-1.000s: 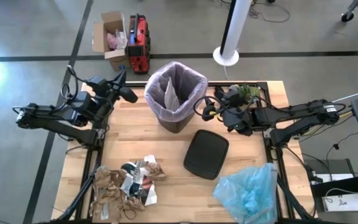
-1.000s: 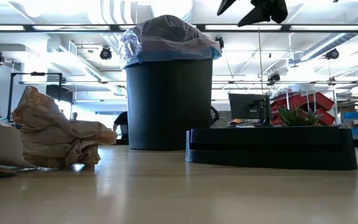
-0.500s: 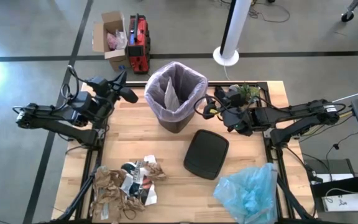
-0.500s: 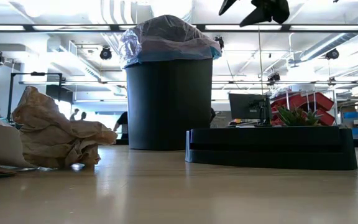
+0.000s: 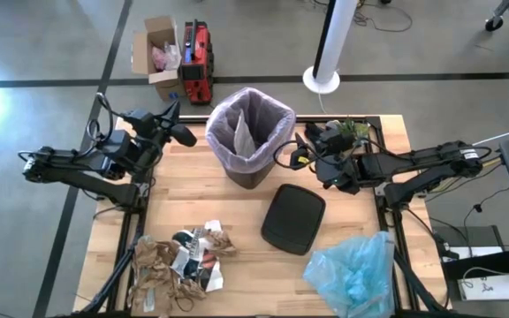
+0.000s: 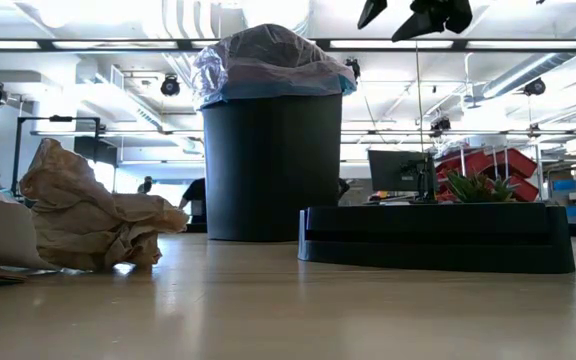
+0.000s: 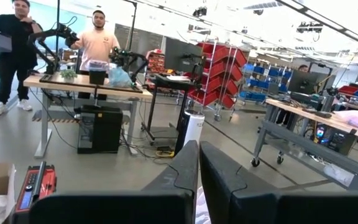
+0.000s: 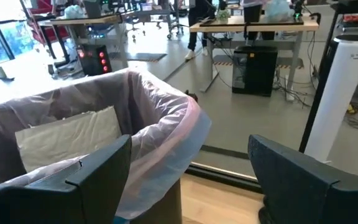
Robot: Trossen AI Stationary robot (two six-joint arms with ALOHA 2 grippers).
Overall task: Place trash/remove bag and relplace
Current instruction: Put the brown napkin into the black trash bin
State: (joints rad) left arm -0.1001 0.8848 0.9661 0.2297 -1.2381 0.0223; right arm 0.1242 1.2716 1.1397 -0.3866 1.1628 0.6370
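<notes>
Bright overhead strip lights, floor glare at left, soft shadows.

Both arms are showing matte black, built from slim tubular links with chunkier joint housings. Left arm (image 5: 87, 163) is carrying loose black cables looping off its wrist block. Right arm (image 5: 414, 163) is showing a small pale label band near its base link, plus a black cable loop arcing out by the wrist and a small yellow marking near the gripper end. Left arm's fingers (image 7: 185, 177) are looking like flat, dark wedge-shaped plates tapering toward the tips. Right arm's fingers (image 8: 98, 177) are appearing as broad, black, angular paddles with a faint scratch mark on one face.
</notes>
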